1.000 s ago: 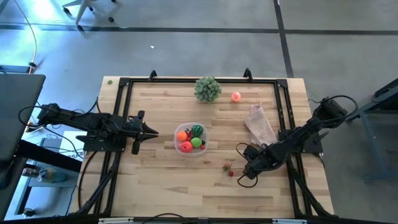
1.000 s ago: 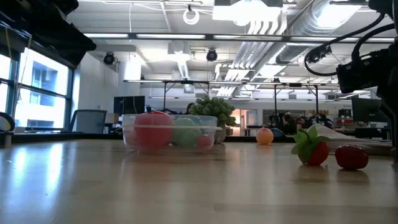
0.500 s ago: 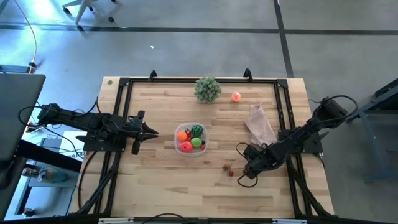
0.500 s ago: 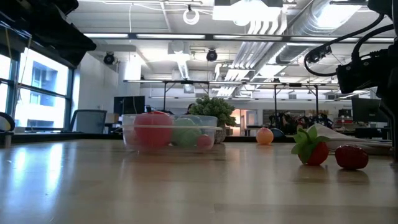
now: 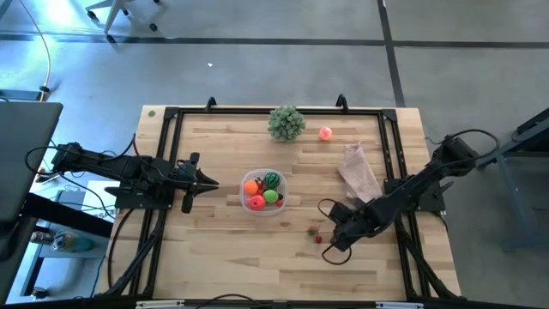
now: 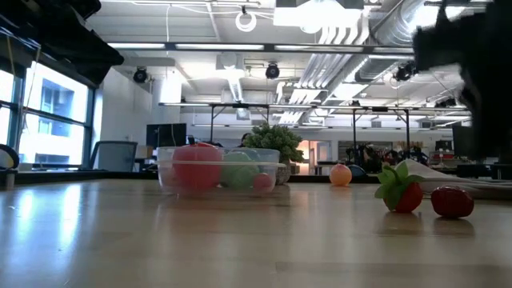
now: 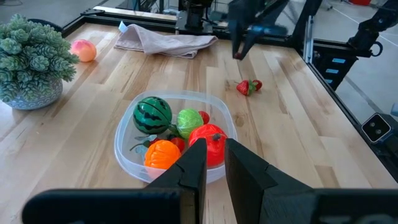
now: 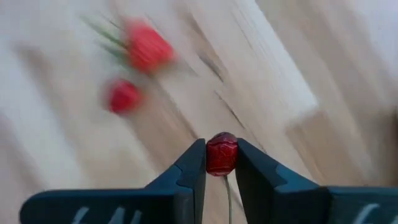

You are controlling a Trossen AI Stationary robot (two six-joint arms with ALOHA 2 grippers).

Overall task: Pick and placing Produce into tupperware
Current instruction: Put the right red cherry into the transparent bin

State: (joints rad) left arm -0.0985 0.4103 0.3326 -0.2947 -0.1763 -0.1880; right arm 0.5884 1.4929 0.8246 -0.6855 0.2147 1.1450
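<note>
The left gripper point(image 7: 211, 163) waits shut and empty, left of the tupperware point(image 5: 264, 191), which sits mid-table (already holding several produce balls). To the right, two berries point(image 5: 315, 234) lie on the table just beside the right gripper point(image 8: 221, 160), whose fingers pinch a small red berry point(image 8: 221, 153). It looks light, hard and slick, so a grip across its middle seems safest; no writing is readable.

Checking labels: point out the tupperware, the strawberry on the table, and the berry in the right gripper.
tupperware point(image 7: 127, 158): left wrist view, clear near wall.
strawberry point(image 6: 406, 197): low view, red body.
berry point(image 8: 221, 154): right wrist view, its middle, pinched by the right gripper point(image 8: 221, 163).
</note>
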